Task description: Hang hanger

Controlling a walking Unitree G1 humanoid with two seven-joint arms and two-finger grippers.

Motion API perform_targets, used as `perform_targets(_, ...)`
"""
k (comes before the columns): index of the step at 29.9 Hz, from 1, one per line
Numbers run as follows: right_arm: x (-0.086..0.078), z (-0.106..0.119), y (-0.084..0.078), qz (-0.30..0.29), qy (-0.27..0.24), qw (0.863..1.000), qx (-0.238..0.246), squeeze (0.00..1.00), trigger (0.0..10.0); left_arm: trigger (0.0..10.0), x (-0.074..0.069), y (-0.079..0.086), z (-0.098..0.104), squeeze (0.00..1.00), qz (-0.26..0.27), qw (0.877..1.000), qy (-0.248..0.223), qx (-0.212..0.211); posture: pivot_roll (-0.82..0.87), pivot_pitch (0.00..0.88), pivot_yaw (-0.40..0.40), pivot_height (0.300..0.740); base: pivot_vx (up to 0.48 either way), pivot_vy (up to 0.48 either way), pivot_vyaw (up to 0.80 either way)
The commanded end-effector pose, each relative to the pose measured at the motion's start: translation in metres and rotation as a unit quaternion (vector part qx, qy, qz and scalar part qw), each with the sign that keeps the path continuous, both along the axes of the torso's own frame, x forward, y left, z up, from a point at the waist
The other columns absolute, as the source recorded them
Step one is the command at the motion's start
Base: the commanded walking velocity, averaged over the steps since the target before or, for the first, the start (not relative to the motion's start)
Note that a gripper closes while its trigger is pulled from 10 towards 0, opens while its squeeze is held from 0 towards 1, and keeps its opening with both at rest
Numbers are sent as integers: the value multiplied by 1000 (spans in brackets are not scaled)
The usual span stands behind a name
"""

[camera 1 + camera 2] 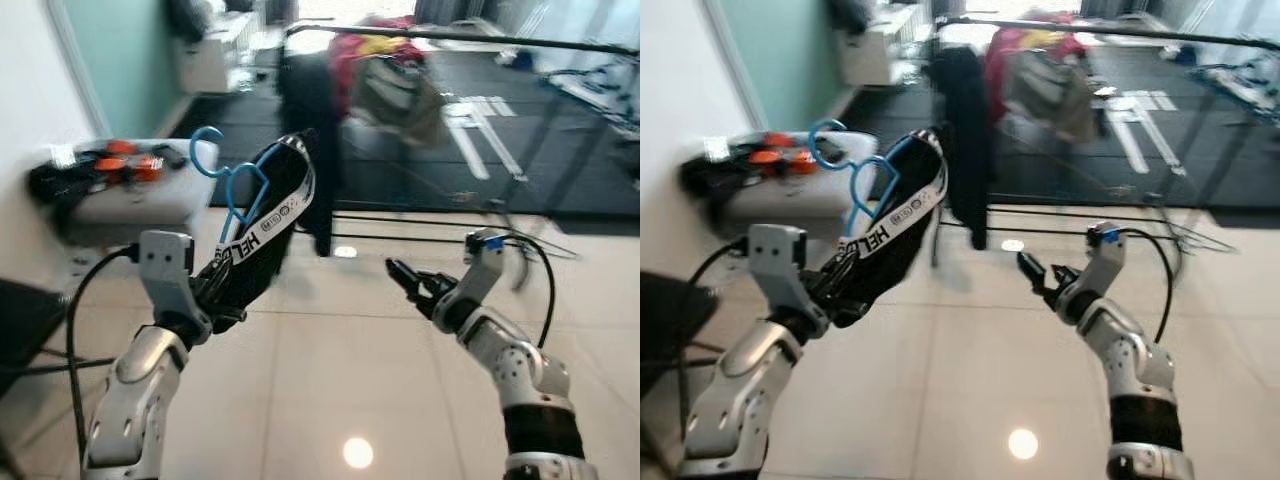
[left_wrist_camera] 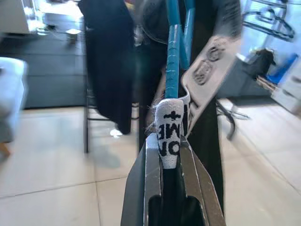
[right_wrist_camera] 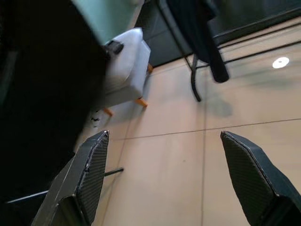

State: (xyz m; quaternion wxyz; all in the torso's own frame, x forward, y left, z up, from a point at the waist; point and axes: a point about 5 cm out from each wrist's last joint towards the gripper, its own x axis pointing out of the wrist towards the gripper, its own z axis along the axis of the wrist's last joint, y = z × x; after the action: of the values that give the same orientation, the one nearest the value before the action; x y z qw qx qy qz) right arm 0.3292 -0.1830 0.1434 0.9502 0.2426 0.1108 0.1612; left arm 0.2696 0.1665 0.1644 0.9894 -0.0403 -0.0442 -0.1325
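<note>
Left gripper clamped on the black garment draped over the blue hanger; hanger rises up and away from its fingertips, hook topmost. Right gripper well to the right of the hanger, fingers spread wide, holding nothing. Clothes rail beyond the hanger, black coat on it.

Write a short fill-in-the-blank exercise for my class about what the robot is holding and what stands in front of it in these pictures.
1. The left gripper is shut on a garment hung on a hanger whose colour is ____.
2. The right gripper holds nothing; its fingers are ____.
3. The clothes rail ahead already carries a dark garment and stands on a ____ floor.

Missing words: blue; open; tiled
</note>
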Motion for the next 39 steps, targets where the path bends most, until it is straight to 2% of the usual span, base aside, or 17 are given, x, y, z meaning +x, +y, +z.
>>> perform_targets(1, -2, 2, 1, 6, -8, 1000, -10, 0, 10000, 10000, -8, -8, 1, 0, -45, 999, 5, 9, -82, 85, -37, 740, 0, 0, -800)
perform_targets(2, -3, 1, -1, 4, -10, 1000, -15, 0, 10000, 10000, -13, -14, -1, 0, -71, 997, 15, 6, -83, 85, -37, 740, 0, 0, -800)
perform_targets(7, -5, 0, -3, -2, -12, 1000, -17, 0, 10000, 10000, -18, -21, -3, 0, -91, 995, 20, 18, -88, 90, -39, 740, 0, 0, -800)
perform_targets(8, -6, -1, -4, -12, -20, 1000, -21, 0, 10000, 10000, -21, -28, -5, 0, -112, 993, 25, 39, -97, 90, -34, 740, 480, 0, -800)
perform_targets(10, -6, -1, -4, -12, -20, 1000, -21, 0, 10000, 10000, -21, -28, -5, 0, -112, 993, 25, 39, -97, 90, -34, 740, 480, 0, -800)
perform_targets(11, -9, 0, -5, -21, -26, 999, -21, 0, 10000, 10000, -24, -35, -6, 0, -127, 990, 21, 66, -100, 91, -32, 740, 480, 0, 0)
perform_targets(13, -9, 0, -5, -21, -26, 999, -21, 0, 10000, 10000, -24, -35, -6, 0, -127, 990, 21, 66, -100, 91, -32, 740, 480, 0, 0)
perform_targets(14, -10, 1, -5, -25, -32, 999, -24, 0, 10000, 10000, -26, -44, -6, 0, -138, 987, 17, 81, -102, 92, -33, 740, 480, 0, 0)
perform_targets(15, -10, 1, -5, -25, -32, 999, -24, 0, 10000, 10000, -26, -44, -6, 0, -138, 987, 17, 81, -102, 92, -33, 740, 480, 0, 0)
perform_targets(16, -11, 2, -4, -25, -35, 999, -26, 0, 10000, 10000, -26, -52, -7, 0, -143, 985, 14, 94, -106, 91, -35, 740, 480, 0, 0)
perform_targets(20, -12, 3, -4, -23, -36, 999, -27, 0, 10000, 10000, -25, -58, -6, 0, -138, 986, 7, 95, -108, 88, -35, 740, 480, 0, 0)
perform_targets(21, -13, 3, -3, -19, -36, 999, -26, 0, 10000, 10000, -25, -65, -5, 0, -137, 986, 3, 97, -107, 88, -35, 740, 480, 0, 0)
perform_targets(23, -13, 3, -3, -19, -36, 999, -26, 0, 10000, 10000, -25, -65, -5, 0, -137, 986, 3, 97, -107, 88, -35, 740, 480, 0, 0)
perform_targets(25, -12, 5, -2, -11, -42, 999, -20, 0, 10000, 10000, -27, -77, -8, 0, -149, 980, -4, 128, -103, 83, -34, 740, 480, 0, 0)
perform_targets(28, -13, 6, -1, -5, -51, 999, -18, 0, 10000, 10000, -28, -81, -10, 0, -156, 977, -3, 147, -103, 83, -33, 740, 480, 0, 0)
perform_targets(39, -10, 10, 6, 3, -68, 998, -14, 0, 10000, 10000, -27, -83, -9, 0, -165, 972, -9, 167, -103, 83, -22, 740, 480, 0, 0)
